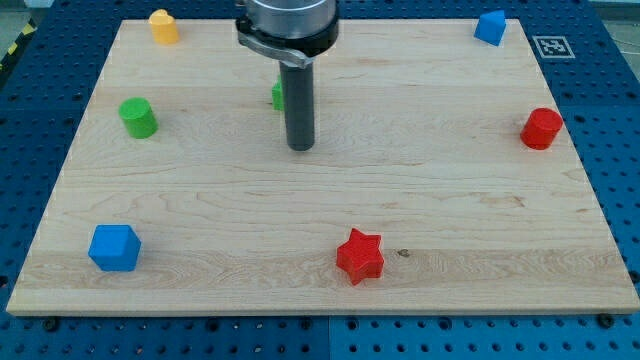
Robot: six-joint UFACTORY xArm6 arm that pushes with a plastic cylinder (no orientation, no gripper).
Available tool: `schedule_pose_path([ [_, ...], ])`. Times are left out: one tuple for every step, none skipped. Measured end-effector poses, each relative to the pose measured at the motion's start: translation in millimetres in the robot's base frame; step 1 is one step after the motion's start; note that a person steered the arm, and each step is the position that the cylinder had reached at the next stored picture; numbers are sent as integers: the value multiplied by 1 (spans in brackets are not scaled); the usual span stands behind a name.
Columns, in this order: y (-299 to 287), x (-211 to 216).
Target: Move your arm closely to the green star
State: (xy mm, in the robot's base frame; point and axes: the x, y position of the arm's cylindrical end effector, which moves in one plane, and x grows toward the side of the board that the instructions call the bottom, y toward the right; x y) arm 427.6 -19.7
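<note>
A green block (277, 96), mostly hidden behind my rod, shows as a small sliver at the view's upper middle; its shape cannot be made out. My tip (301, 148) rests on the board just below and right of that sliver, very near it. A green cylinder (138, 117) stands at the view's left.
A yellow block (163, 26) is at the top left, a blue block (490, 27) at the top right, a red cylinder (541, 129) at the right edge, a red star (360, 256) at the bottom middle, a blue cube (113, 248) at the bottom left. The wooden board (430, 190) lies on a blue pegboard.
</note>
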Motion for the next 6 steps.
schedule_pose_path([
  [11, -8],
  [11, -24],
  [11, -32],
  [11, -33],
  [11, -34],
  [11, -39],
])
